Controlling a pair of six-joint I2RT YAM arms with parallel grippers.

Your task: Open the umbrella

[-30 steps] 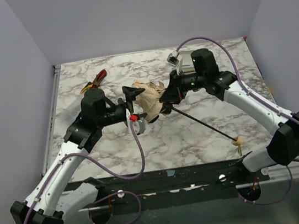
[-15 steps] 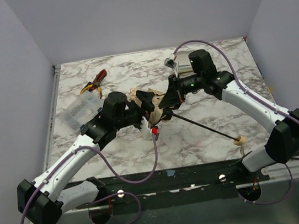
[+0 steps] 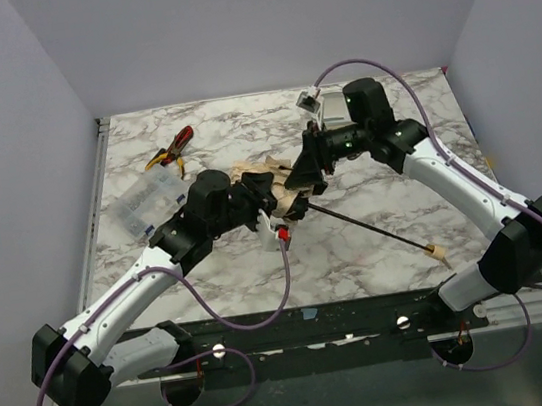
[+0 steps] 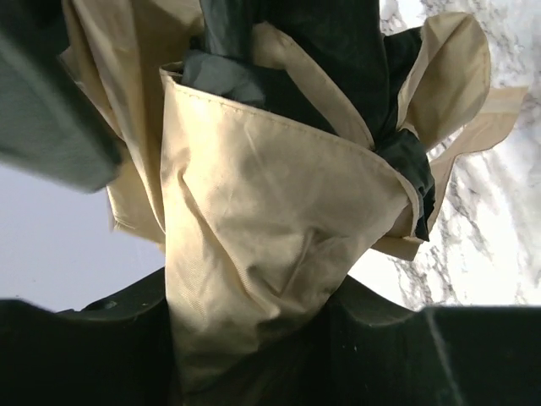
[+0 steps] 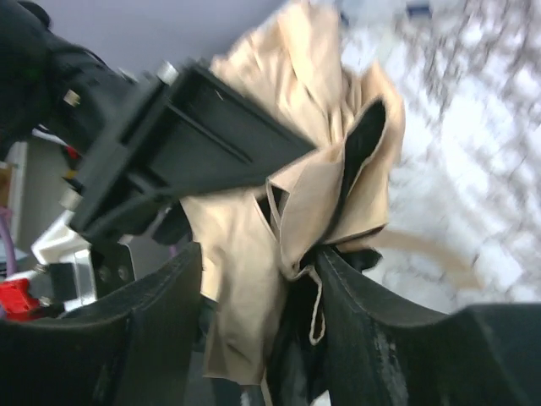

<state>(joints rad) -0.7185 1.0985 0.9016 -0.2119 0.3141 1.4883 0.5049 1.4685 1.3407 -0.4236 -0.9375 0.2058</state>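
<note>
Umbrella [image 3: 259, 172] sits bunched up near the middle of the desk, its thin black shaft [image 3: 365, 225] pointing at the near right corner, with the left arm [image 3: 132, 293] stretched in from the near left, the right arm [image 3: 449, 173] bent in from the far right, and the left gripper [image 4: 254, 326] pinching its beige cloth and the right gripper opening around it.
</note>
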